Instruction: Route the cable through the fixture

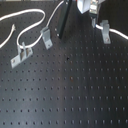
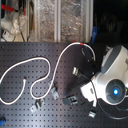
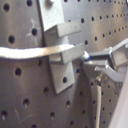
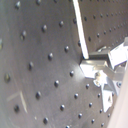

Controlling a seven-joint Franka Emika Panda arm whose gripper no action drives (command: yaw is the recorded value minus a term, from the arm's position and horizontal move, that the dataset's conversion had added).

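First wrist view: the cable is lying between the prongs of the fixture, running on toward the gripper just beside it.
Pincer: the fingers are sitting narrow, and seem to be pinching the cable where it is leaving the fork; the second wrist view is showing the white cord ending at the fingertips, so I am judging it held, not certain.
Fixture location: in the first exterior view it is standing at the first exterior view's far right, under the gripper, with cable trailing off to the right.
Other clips: two light-grey clips are standing at the first exterior view's left, and a long dark bracket at its top centre.
Slack: the rest of the cable is looping across the board in the second exterior view.
Risk, pop-out: if the arm is lifting while pulling, the cord is likely riding up out of the open fork.
Risk, slip: a thin cord in a light pinch is liable to be sliding free under tension.
Risk, collision: the fingertips are working so close to the clip that a sideways move could be striking it.
Risk, snag: the loops could be catching on the other clips.
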